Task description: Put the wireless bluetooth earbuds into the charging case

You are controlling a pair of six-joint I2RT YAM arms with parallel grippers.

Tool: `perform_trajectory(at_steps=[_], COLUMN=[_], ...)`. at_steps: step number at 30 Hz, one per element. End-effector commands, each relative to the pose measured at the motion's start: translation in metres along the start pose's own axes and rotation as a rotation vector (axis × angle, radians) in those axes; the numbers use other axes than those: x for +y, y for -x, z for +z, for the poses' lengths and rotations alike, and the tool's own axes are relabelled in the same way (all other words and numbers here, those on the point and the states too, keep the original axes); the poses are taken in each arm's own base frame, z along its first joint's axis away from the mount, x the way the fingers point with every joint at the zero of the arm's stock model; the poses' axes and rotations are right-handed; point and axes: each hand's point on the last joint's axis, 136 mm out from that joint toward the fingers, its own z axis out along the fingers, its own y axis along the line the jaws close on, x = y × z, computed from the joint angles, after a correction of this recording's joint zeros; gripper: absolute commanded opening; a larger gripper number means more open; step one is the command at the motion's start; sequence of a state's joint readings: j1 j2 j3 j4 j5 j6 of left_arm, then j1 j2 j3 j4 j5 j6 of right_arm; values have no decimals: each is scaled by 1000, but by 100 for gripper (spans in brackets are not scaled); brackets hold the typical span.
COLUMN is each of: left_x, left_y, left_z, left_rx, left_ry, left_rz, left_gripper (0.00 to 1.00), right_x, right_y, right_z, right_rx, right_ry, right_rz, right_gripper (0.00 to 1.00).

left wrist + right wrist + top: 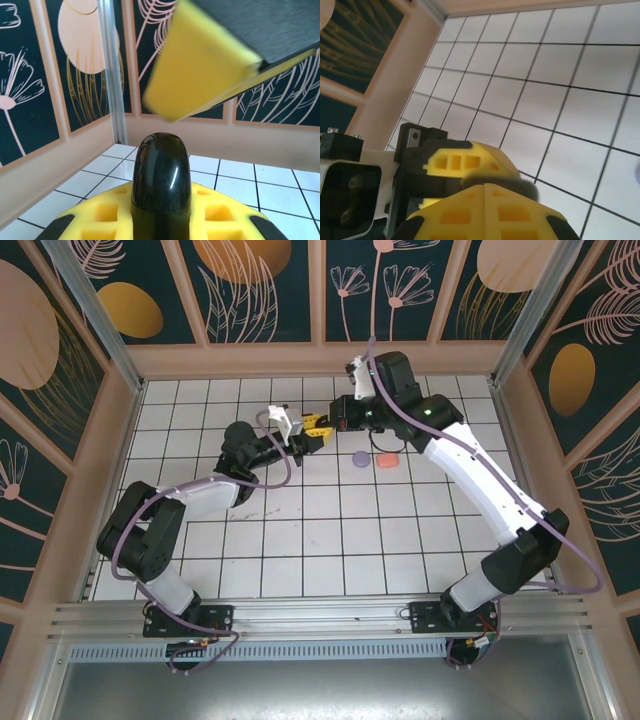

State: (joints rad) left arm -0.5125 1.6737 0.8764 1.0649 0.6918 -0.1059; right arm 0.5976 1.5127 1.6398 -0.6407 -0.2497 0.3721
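The left claw is clenched on the black charging case, holding it upright above the desk, upper middle of the top view. The right claw meets it from the upper right, jaws pressed together; whether they pinch anything I cannot tell. The step looks like work at the case's top, so grip firm and level on the left and move the right slowly and squarely. The lilac case and coral case lie just right.
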Motion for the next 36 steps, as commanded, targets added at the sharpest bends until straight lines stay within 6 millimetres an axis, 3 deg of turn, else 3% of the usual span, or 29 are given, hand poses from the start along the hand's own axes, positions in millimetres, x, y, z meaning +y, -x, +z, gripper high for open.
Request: perform_trajectory(at_steps=[1,5,7,10,15,24,28,31,32,33,36], left_x=[21,38,43,42,46,46,48,50,51,53,61], left_y=[-18,-76,-108,-137,-172,-241,-257,-258,-256,-252,-239], left_z=[9,22,25,23,14,5,0,-1,-1,-2,-6], left_rx=[58,214,295,313,353,535,586,593,596,598,609], left_ry=[66,118,151,167,254,357,407,424,431,442,484], left_rz=[-166,-507,-672,-824,-960,-1141,-1170,-1164,-1156,-1141,-1086], left_gripper=[0,0,0,0,0,12,32,65,93,99,99], right_x=[-30,-83,-101,-121,-138,-151,-149,-147,-146,-146,-149], right_y=[30,16,1,-16,-31,-42,-35,-28,-26,-24,-18], right_z=[-24,-22,-17,-12,-8,-8,-13,-18,-20,-22,-32], right_rx=[-198,-241,-232,-217,-199,-200,-212,-221,-224,-227,-243], right_ry=[-105,-195,-231,-276,-313,-345,-341,-336,-337,-336,-351], right_rz=[91,209,239,265,287,305,301,296,296,295,294], right_gripper=[9,14,16,21,24,30,35,46,54,59,79])
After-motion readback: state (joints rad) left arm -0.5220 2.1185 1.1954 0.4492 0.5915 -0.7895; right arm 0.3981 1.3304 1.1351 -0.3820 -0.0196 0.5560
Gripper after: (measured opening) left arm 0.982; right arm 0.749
